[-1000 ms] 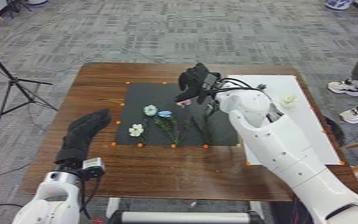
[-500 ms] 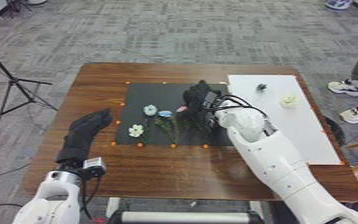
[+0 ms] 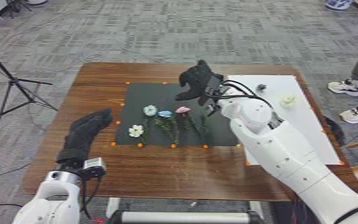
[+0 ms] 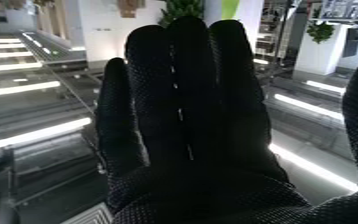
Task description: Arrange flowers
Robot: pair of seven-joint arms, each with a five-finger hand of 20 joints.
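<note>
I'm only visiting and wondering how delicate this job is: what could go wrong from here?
The pink flower and the blue flower lie close together, so if the right hand reaches for one, it might nudge the other.

The black cables loop loosely around the right wrist and could catch a stem if the arm dips.

The pale yellow flower lies on the white sheet beside that arm, which may brush it on a sideways swing.

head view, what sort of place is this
Probably a robotics lab or test area in an office: a two-armed robot works at a wooden table, a black tripod stands on grey carpet, and orange markers edge the dark mat.
</note>
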